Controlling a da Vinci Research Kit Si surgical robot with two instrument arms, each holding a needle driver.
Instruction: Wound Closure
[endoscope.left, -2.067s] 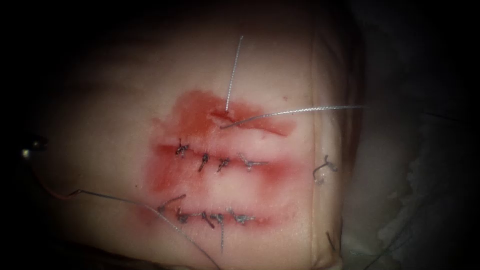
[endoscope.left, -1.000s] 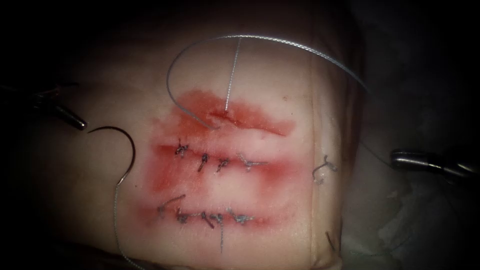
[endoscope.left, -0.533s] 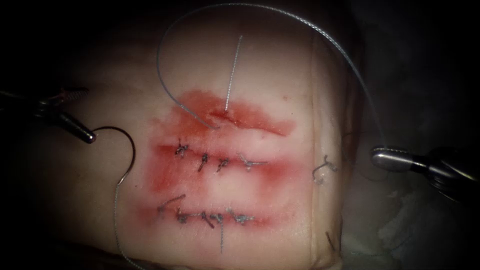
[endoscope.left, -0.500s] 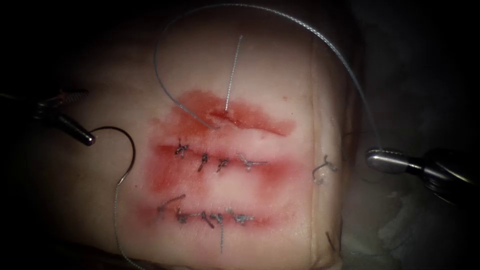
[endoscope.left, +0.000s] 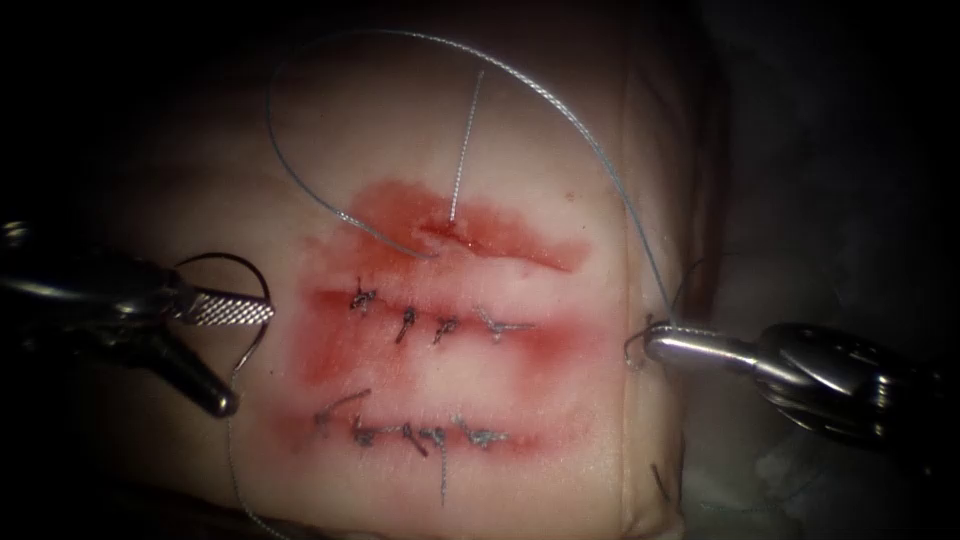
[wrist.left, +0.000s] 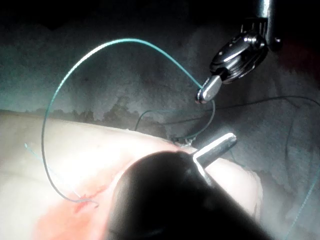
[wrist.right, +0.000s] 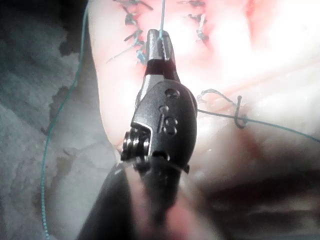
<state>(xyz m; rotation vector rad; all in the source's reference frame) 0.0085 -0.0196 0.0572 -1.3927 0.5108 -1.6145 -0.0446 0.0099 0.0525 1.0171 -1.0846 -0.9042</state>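
Right wrist view: right arm's tool (wrist.right: 159, 41) points along its shaft toward the tissue (wrist.right: 240, 60), jaws closed on the thread (wrist.right: 162, 15) at their tips. A further strand of thread runs across the tissue beside the tool's body, with a small loop and knot (wrist.right: 239, 119) on it. Beyond the tips, dark stitches (wrist.right: 134, 25) lie on the tissue amid red fluid (wrist.right: 265, 15).

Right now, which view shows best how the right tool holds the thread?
The right wrist view: the right tool is shut on the thread at its tips. The endoscope view shows the thread arching to the tool; the left wrist view shows this from afar.
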